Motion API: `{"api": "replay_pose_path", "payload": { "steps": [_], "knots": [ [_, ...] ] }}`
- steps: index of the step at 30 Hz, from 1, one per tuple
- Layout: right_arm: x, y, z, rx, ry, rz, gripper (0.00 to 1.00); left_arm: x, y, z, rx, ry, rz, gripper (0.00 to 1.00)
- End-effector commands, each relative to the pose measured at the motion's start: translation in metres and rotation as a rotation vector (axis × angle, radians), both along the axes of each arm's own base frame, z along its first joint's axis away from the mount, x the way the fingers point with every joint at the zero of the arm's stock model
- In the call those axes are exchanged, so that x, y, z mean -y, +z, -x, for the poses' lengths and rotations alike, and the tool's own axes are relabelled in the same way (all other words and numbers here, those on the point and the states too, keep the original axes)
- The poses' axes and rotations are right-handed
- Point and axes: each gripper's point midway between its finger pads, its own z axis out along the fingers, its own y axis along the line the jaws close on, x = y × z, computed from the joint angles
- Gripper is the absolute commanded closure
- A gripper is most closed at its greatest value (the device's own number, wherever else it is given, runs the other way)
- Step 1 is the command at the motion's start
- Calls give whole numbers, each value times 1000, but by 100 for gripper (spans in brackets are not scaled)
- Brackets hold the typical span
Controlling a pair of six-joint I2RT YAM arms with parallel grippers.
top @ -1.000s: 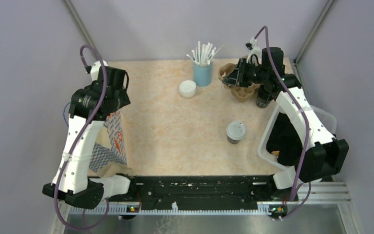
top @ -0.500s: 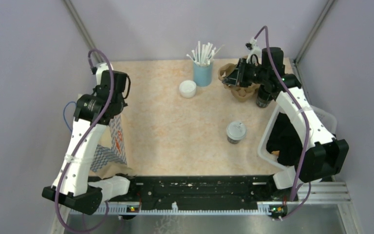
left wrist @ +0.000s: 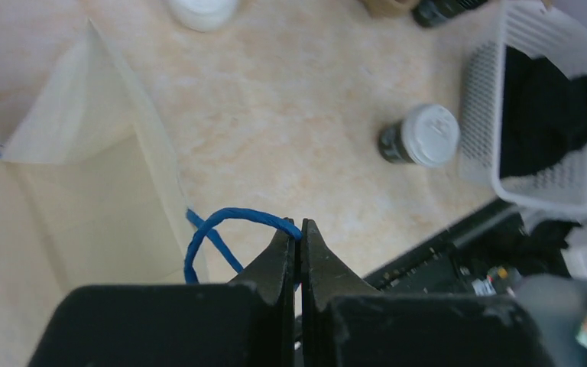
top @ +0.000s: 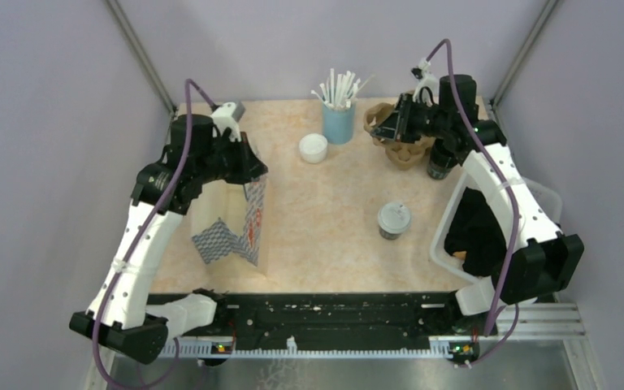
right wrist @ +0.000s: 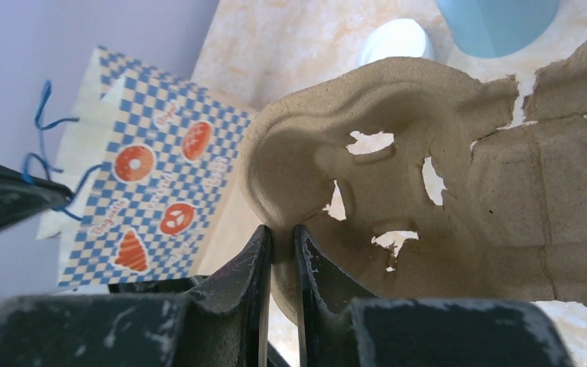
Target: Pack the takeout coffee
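While we are pinching the blue cord handle [left wrist: 237, 212] of the blue-checked paper bag [top: 227, 231], we are holding it upright
Our left gripper [left wrist: 299, 229] is clamping that cord, jaws together; our right gripper [right wrist: 280, 233] is nipping the rim of the brown moulded-pulp cup carrier [right wrist: 397, 153]. The small dark white-lidded coffee cup [top: 393, 220] is sitting mid-table, apart from both, so we are aiming for a steady, open bag mouth

One paper bag [top: 231, 223], one lidded dark cup [top: 393, 219], one small white tub [top: 313, 148] and one blue cup [top: 338, 124] of straws [top: 337, 85]. One pulp carrier [right wrist: 520, 199] and one white basket [left wrist: 539, 183]
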Motion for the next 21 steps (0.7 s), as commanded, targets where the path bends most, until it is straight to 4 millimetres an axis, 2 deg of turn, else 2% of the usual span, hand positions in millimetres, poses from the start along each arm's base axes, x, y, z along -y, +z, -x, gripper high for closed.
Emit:
{"api": "replay_pose_path", "payload": {
  "steps": [1,7,12,18,21],
  "knots": [
    [-5,47,20,67,48,-63,100,65,14,31,25,-376,164,100],
    [-9,72,39,63,82,-99,100,126,2,65,-20,-663,167,100],
    [-9,93,47,74,91,-119,100,163,-5,79,-30,-829,168,100],
    [-15,123,56,88,122,-191,100,190,-3,76,3,-942,145,100],
    [-16,128,57,89,125,-206,100,197,5,71,27,-962,144,100]
  ]
}}
